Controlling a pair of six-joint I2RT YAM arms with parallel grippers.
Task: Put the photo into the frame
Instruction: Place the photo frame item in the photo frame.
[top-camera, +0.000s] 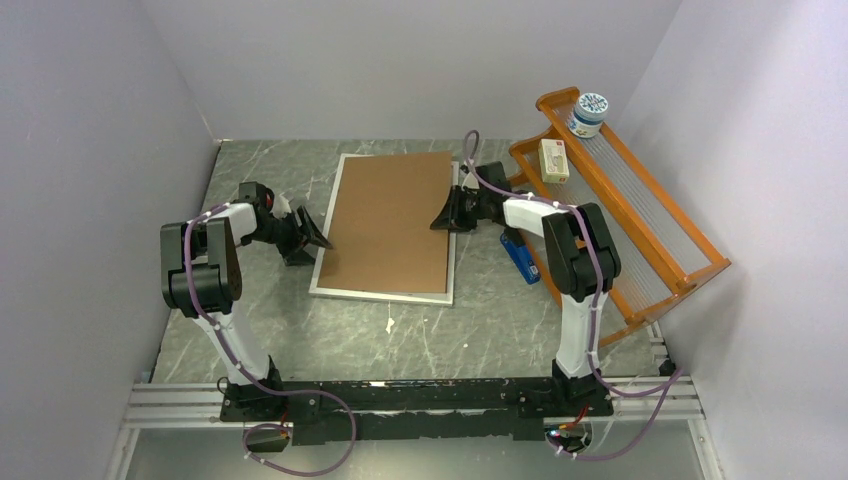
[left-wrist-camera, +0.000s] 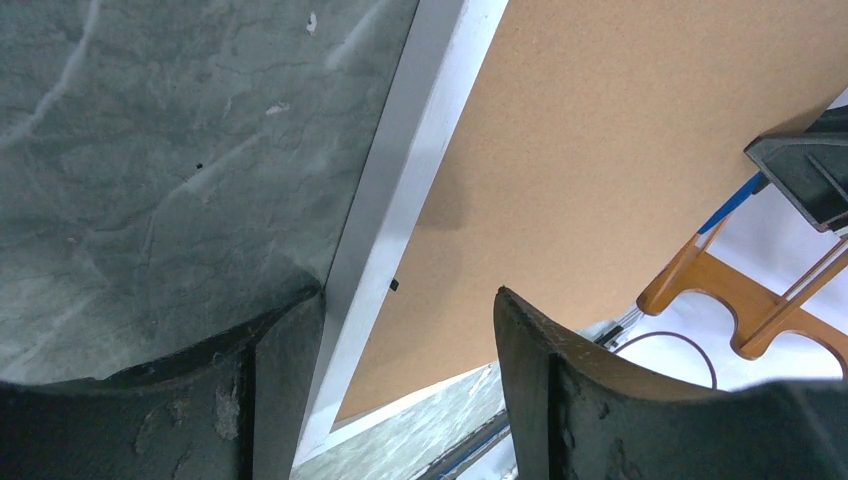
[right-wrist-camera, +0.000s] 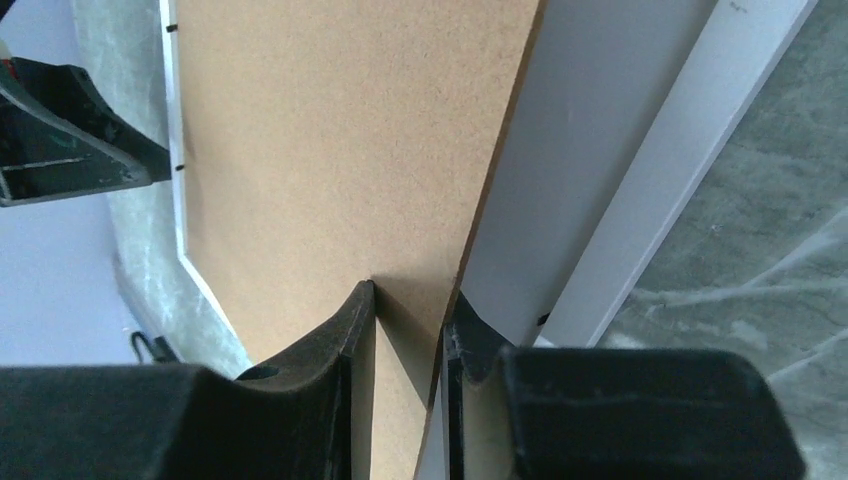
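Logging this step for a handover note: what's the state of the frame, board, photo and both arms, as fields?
frame: flat on table
backing board: over the frame, right edge raised
photo: not visible
left gripper: open, fingers astride frame's left rim
right gripper: shut on backing board's right edge

Robot lab test cell: plain pale walls (top-camera: 90, 150) box in a marble-patterned surface (top-camera: 330, 340). Left arm (top-camera: 205, 270) and right arm (top-camera: 575, 250) bolted to aluminium rail (top-camera: 175, 405) at bottom of frame, purple cables (top-camera: 349, 425) loose.
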